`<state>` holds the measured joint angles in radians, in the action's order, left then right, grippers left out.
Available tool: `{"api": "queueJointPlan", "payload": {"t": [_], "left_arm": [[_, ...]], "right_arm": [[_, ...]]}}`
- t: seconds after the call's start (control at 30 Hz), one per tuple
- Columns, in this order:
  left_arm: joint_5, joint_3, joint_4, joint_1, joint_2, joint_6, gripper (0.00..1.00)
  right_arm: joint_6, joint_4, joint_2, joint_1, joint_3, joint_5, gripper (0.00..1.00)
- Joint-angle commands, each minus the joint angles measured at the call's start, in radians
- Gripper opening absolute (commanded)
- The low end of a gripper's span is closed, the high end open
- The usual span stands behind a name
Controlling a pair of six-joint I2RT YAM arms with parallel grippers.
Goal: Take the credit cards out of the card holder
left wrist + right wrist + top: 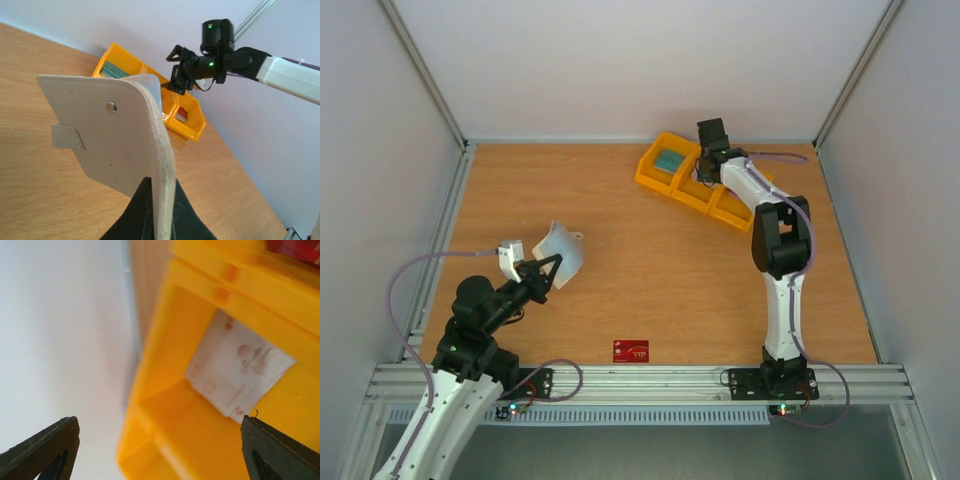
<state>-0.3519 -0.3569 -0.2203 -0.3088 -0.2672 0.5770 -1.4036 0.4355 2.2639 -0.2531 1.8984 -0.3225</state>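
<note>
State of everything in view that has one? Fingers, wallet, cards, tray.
Cream-white folding card holder: held above wooden table, snap undone.
Left gripper: shut on card holder.
Yellow plastic three-compartment tray: on table, holding cards.
Right gripper: open, empty, over tray.
Red card: flat on table, near edge.
Pale card with reddish print: lying in tray compartment.
Teal card: lying in end compartment.

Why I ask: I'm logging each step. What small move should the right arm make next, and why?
Probably lift the right gripper straight up, clear of the bin. Its jaws stand open and empty, and a pale card lies loose in the compartment below, so the drop looks done. The left gripper holds the holder up for another pull.
</note>
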Motion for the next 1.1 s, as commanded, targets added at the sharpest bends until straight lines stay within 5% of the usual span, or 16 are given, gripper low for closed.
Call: {"api": "queueJointPlan", "payload": {"t": [0.0,0.23,0.33,0.43,0.7,0.93,1.07], "left_arm": [[-0.036,0.007,0.110,0.004,0.016,-0.005,0.00],[-0.402,-0.031,0.476,0.004,-0.048,-0.053,0.00],[-0.583,-0.111,0.533,0.004,-0.107,-0.129,0.00],[-0.747,-0.211,0.472,0.003,-0.162,-0.344,0.00],[-1.001,-0.447,0.344,-0.013,-0.318,-0.485,0.00],[-0.854,-0.537,0.272,-0.043,-0.377,-0.396,0.00],[-0.824,-0.542,0.254,-0.050,-0.374,-0.360,0.00]], "right_arm": [[0.314,-0.214,-0.188,0.000,-0.090,0.069,0.88],[1.203,-0.472,-0.459,-0.128,-0.252,0.594,0.80],[1.629,-0.310,-0.591,-0.201,-0.302,0.983,0.81],[1.926,0.048,-0.710,-0.276,-0.308,1.269,0.83],[2.181,0.423,-0.953,-0.292,-0.346,1.548,0.84],[2.161,0.476,-1.034,-0.298,-0.351,1.594,0.82],[2.085,0.372,-1.117,-0.300,-0.397,1.581,0.84]]}}
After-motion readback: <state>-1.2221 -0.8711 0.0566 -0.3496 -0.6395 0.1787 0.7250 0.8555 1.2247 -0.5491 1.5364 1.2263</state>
